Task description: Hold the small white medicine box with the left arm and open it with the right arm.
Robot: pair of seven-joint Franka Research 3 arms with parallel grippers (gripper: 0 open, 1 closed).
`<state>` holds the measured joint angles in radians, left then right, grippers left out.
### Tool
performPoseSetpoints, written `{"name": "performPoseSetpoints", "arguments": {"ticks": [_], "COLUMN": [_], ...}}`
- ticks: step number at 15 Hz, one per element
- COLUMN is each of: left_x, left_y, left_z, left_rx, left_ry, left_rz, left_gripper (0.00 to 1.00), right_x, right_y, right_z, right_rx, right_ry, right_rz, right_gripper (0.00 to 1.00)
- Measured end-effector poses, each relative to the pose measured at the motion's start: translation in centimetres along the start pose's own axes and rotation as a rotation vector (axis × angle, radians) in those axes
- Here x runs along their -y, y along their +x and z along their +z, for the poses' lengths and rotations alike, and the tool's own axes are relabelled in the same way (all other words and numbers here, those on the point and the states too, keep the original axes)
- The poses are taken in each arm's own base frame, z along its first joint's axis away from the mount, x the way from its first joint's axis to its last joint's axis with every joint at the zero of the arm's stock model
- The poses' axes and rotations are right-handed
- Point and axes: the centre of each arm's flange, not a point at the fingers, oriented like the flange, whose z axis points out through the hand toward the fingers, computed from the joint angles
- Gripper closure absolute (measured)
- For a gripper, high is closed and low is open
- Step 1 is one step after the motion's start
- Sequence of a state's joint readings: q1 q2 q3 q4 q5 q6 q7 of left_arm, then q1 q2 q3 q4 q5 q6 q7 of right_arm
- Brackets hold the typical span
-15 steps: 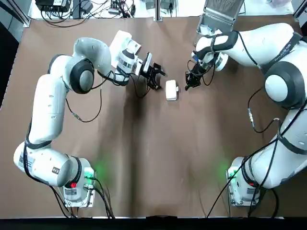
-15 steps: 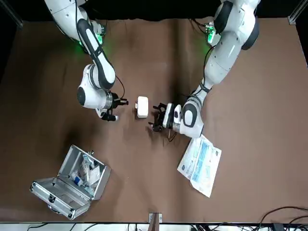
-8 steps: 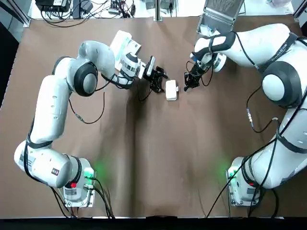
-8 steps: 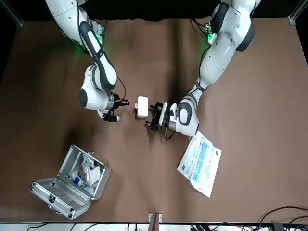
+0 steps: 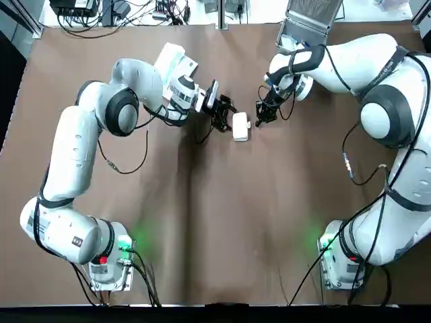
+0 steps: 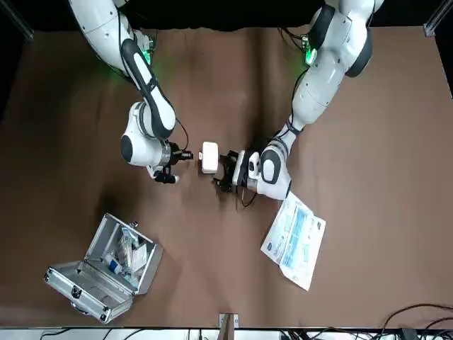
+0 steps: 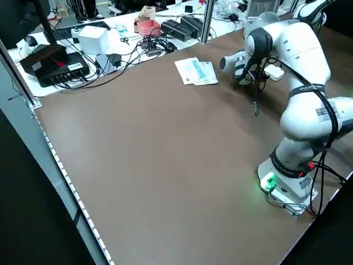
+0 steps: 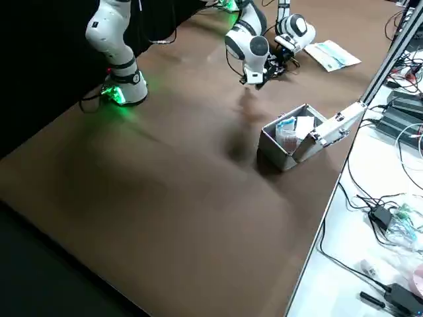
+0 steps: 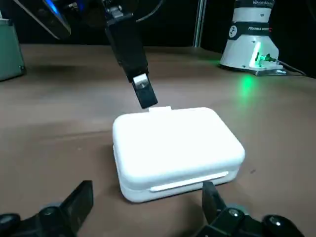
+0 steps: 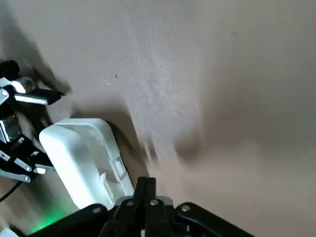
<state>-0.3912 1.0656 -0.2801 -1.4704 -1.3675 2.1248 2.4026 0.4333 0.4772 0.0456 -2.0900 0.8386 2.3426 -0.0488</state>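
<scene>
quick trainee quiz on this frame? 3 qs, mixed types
1. True or false: the left gripper is shut on the box.
2. The right gripper is: A) open B) shut, by the box's tab C) out of view.
3. Fill in: the open metal case sits on the robot's ___ side.
Key: 1 false; 2 B; 3 right.
</scene>
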Motion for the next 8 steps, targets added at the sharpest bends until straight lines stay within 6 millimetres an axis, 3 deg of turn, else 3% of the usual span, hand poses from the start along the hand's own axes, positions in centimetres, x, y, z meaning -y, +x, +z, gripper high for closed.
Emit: {"name": "performPoseSetpoints", "arguments": {"ticks": [8], "left_x": [-0.1], "left_y": [-0.2], "left_z": [0.5], "left_rx": [-0.014], "left_ry": [-0.002], "left_rz": [-0.009], "left_gripper": [0.21], "right_x": [-0.3], "right_y": [0.2], "right_z": [1.8], "right_rx": [0.015], "right_ry": [0.058], "right_rz": [-0.038], "right_gripper": [0.99]}}
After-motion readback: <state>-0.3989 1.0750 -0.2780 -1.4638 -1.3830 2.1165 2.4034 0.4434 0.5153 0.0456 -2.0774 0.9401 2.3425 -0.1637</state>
